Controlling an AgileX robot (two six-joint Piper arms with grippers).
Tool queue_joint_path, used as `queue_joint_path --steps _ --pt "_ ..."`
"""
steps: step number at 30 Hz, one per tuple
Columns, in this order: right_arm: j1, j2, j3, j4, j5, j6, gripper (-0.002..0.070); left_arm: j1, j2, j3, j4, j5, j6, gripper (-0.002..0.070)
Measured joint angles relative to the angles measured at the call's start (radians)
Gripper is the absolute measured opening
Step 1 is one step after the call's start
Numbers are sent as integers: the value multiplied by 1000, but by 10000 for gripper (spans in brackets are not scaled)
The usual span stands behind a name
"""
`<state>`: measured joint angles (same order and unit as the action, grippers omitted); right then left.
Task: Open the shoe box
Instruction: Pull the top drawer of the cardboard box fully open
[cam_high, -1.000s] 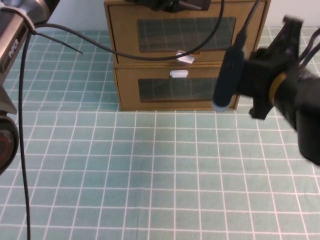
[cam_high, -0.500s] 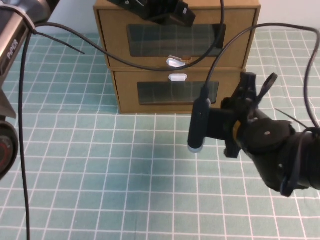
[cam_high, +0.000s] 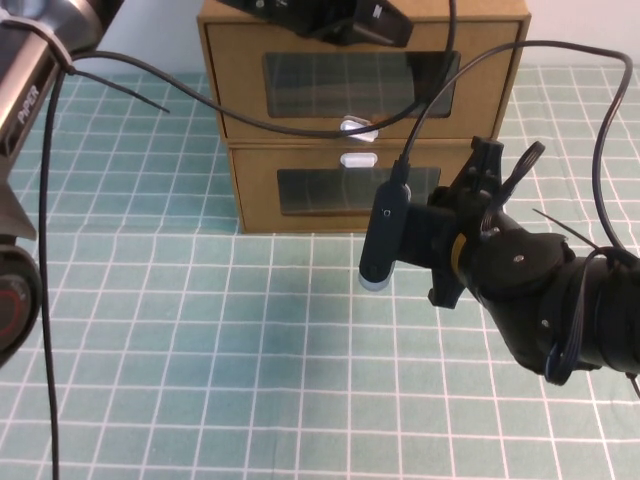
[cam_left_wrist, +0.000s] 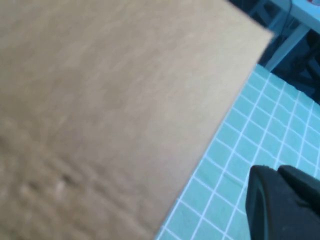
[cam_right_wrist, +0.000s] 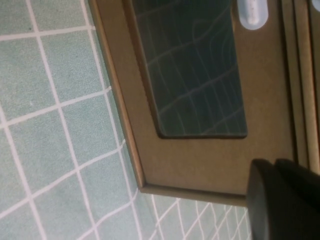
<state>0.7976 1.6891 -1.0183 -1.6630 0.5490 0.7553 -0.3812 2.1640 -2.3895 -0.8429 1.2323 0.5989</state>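
Observation:
The brown cardboard shoe box (cam_high: 240, 75) stands at the back of the mat as two stacked drawers, each with a dark window and a white handle: upper handle (cam_high: 357, 127), lower handle (cam_high: 357, 159). My left gripper (cam_high: 335, 18) sits over the box top; in its wrist view the box top (cam_left_wrist: 100, 100) fills the left and upper part of the frame and the left gripper (cam_left_wrist: 272, 175) is shut on nothing. My right gripper (cam_high: 490, 165) hovers just in front of the lower drawer's right end, shut and empty. The right wrist view shows that drawer front (cam_right_wrist: 200, 160), its handle (cam_right_wrist: 252, 12) and the right gripper (cam_right_wrist: 274, 167).
A green gridded mat (cam_high: 200, 350) covers the table in front of the box. Black cables (cam_high: 230, 105) loop across the box front and down the left side. The left arm's base (cam_high: 15, 290) stands at the left edge.
My right arm has swung in from the right and come down in front of the lower drawer. The box has shifted slightly sideways. Both grippers stay shut.

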Motion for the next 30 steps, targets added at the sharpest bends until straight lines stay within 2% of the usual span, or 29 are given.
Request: queue_joint_path --steps 6,8,13,16,25,27,30 --pt "0 0 0 0 2 0 -9 -3 -36 -84 19 18 8 -5" --pt "0 0 -2 0 2 0 -9 -4 -56 -116 70 20 8 -5" --pt "10 0 -33 0 2 4 -9 -6 -68 -135 303 -20 -25 -5" --pt "17 0 -64 0 -12 4 -9 -6 -19 -135 371 -46 -29 -5" --pt "19 8 -143 0 -99 53 2 -6 69 -148 320 -122 -32 -5" --pt "19 27 -157 0 -112 72 29 -6 73 -151 313 -124 -32 -5" --pt "19 76 -190 0 -96 80 106 -6 74 -151 311 -128 -32 -6"
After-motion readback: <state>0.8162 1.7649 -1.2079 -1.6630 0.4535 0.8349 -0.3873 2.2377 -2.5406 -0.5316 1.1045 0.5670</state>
